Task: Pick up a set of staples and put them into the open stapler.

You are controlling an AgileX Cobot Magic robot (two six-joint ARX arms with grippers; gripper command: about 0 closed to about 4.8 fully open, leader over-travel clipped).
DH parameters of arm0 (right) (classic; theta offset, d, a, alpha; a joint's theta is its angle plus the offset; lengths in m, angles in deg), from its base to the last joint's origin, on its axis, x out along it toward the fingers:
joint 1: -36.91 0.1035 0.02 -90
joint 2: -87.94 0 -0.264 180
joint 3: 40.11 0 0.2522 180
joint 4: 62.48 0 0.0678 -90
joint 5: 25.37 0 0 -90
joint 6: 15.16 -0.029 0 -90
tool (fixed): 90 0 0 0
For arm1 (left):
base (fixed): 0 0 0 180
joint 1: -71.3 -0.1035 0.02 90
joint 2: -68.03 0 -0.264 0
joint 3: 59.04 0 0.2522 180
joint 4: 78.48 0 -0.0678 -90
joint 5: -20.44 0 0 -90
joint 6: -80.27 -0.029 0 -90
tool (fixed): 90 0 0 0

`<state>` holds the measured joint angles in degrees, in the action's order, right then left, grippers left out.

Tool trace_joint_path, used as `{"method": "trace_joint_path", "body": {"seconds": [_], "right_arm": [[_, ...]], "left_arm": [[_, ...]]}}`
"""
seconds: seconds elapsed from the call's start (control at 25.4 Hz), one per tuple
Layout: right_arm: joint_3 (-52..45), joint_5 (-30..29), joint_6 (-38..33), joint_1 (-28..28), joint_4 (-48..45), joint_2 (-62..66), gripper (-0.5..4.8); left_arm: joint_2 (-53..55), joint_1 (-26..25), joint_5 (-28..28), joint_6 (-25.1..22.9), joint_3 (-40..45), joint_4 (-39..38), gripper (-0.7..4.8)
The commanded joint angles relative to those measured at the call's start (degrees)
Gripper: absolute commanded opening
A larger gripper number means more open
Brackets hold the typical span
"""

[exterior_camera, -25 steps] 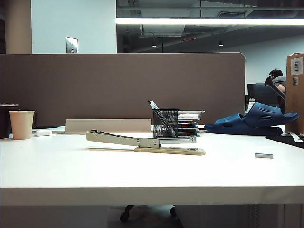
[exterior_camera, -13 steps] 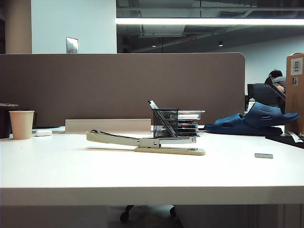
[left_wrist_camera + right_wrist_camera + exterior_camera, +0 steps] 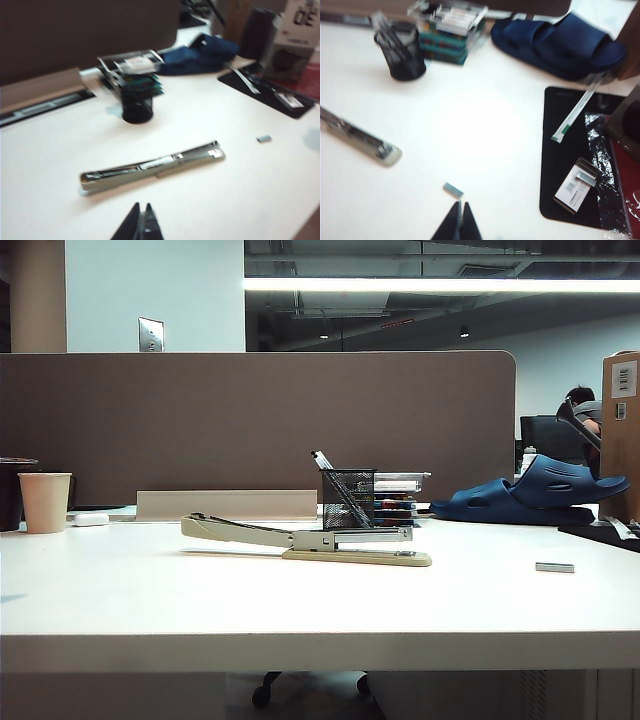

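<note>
The beige stapler [image 3: 305,539] lies open in the middle of the white table [image 3: 200,600], its long arm lifted to the left; it shows too as the stapler [image 3: 150,166] and the stapler [image 3: 360,140]. The small silver set of staples [image 3: 555,567] lies flat to the right of it, seen also as the staples [image 3: 263,138] and the staples [image 3: 453,190]. My left gripper [image 3: 141,205] hangs shut and empty above the table, short of the stapler. My right gripper [image 3: 460,204] is shut and empty just short of the staples. Neither gripper shows in the exterior view.
A black mesh pen cup [image 3: 347,498] and stacked boxes [image 3: 398,496] stand behind the stapler. A blue slipper [image 3: 535,495] lies at the back right, a paper cup [image 3: 45,502] at the far left. A black mat [image 3: 585,160] with a staple box [image 3: 577,185] lies right of the staples.
Nothing on the table has moved in the exterior view. A faint shadow has appeared at the table's left edge.
</note>
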<state>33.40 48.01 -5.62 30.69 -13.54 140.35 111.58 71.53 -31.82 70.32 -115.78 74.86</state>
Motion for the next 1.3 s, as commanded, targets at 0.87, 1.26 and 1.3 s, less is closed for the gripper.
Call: {"method": "trace_joint_path", "body": {"seconds": [0.87, 1.26, 1.3], "right_arm": [[12.76, -5.33, 34.73, 3.72, 6.49, 43.67, 1.93], [13.11, -0.04, 38.03, 8.70, 1.68, 50.58, 2.12], [13.27, -0.07, 39.23, 8.66, 2.01, 51.67, 2.12]], "left_arm": [[21.53, 5.22, 0.42, -10.25, -2.75, 0.48, -0.05], [21.88, 5.22, 0.44, -10.23, -2.73, 0.98, -0.05], [21.86, 5.22, 0.44, -10.23, -2.73, 0.98, -0.05]]}}
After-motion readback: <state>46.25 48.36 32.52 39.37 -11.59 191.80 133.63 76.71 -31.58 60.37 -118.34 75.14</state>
